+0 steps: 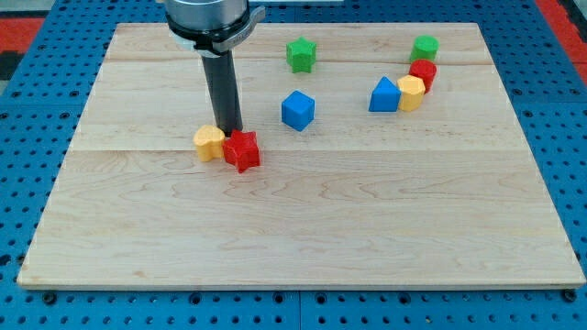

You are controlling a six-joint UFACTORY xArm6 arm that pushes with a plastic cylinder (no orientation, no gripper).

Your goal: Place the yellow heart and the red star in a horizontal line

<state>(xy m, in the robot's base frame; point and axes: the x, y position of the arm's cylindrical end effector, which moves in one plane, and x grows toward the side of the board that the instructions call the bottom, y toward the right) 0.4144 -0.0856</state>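
Yellow heart point(209, 143) and red star point(242, 150) are sitting side by side, touching, left of board centre, heart on the view's left. They are looking roughly level already, star maybe slightly lower. My tip point(228, 127) is resting just behind them, right above their seam. No fingers on this rig, just a rod, so nothing is gripping or releasing. Risk: any push toward the view's bottom from here is likely wedging the pair apart or knocking one off the line. Star's points could be catching and spinning it. Blue cube point(298, 110) is sitting near, to the right. Green star point(301, 54) and the far-right cluster are well apart.
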